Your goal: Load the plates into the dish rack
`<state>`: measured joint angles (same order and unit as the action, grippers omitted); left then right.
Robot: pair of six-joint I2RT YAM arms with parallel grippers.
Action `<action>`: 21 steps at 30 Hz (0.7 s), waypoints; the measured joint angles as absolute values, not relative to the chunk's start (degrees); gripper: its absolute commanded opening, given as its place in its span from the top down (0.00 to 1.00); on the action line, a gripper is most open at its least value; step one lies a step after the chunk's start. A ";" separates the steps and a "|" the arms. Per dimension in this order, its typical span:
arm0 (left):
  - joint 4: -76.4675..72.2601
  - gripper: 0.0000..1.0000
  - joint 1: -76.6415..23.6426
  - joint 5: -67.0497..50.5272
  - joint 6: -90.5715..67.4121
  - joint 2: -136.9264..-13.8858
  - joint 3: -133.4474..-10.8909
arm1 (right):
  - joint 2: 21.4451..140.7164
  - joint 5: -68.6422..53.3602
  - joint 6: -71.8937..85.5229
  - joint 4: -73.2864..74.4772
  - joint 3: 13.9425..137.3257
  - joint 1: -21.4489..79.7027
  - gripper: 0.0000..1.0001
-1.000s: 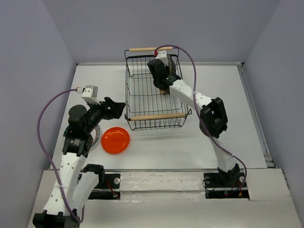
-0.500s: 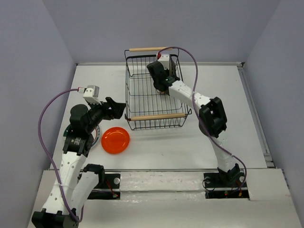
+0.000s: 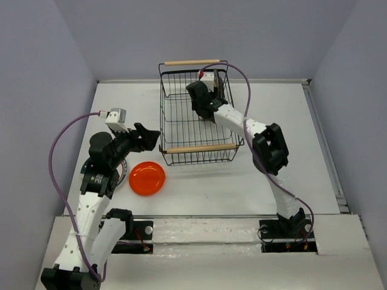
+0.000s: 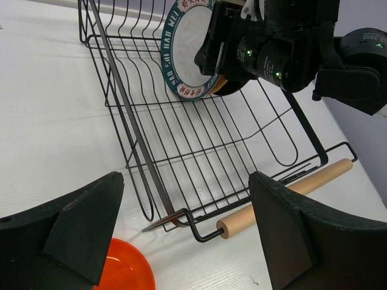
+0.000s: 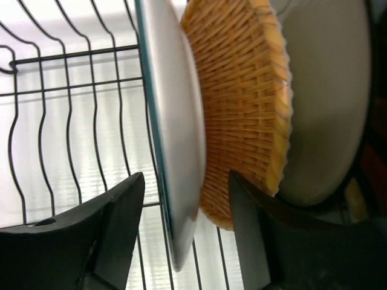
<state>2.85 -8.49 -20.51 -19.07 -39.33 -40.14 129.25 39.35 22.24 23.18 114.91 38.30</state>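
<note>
The dish rack [image 3: 199, 148] stands at the table's back centre. In it a white teal-rimmed plate [image 5: 178, 139] stands on edge, with a tan woven plate [image 5: 242, 103] and a beige plate [image 5: 326, 90] behind it. My right gripper [image 5: 187, 235] is open and straddles the white plate's lower rim, with a gap on each side. From the left wrist view that plate [image 4: 184, 54] shows its printed rim. The orange plate [image 3: 147, 178] lies flat on the table, left of the rack. Above it, by the rack's near-left corner, my left gripper [image 3: 148, 138] hangs wide open and holds nothing.
Another teal-rimmed plate [image 3: 123, 172] lies mostly hidden under my left arm. The rack's near wooden handle [image 4: 284, 199] lies just beyond my left fingers. Grey walls close in the table on three sides.
My right gripper has opened and let go of the white teal-rimmed plate, which now stands in the rack. The left arm has not moved.
</note>
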 measured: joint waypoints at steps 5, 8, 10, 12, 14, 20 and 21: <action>2.85 0.05 -7.77 -20.51 -19.09 -39.42 -40.14 | 128.05 37.01 21.12 23.00 114.78 38.57 0.20; 2.83 0.05 -7.60 -20.53 -19.11 -39.55 -40.14 | 124.27 35.18 20.18 22.98 113.08 38.76 0.18; 2.85 0.05 -7.38 -20.53 -19.11 -39.70 -40.14 | 119.13 33.36 19.31 22.22 110.34 38.89 0.17; 2.83 0.05 -7.20 -20.53 -19.11 -39.77 -40.14 | 113.65 31.31 18.76 21.34 107.66 39.13 0.17; 2.81 0.05 -6.96 -20.53 -19.11 -39.88 -40.14 | 106.61 28.36 18.17 18.92 105.06 39.88 0.17; 2.81 0.05 -6.63 -20.53 -19.11 -41.08 -40.14 | 86.04 18.83 20.32 9.67 90.35 46.44 0.18; 2.81 0.05 -6.63 -20.53 -19.11 -41.36 -40.14 | 83.99 18.68 21.08 7.90 88.05 48.51 0.18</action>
<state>2.81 -6.63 -20.53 -19.11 -41.36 -40.14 83.99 18.68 21.08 7.90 88.05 48.51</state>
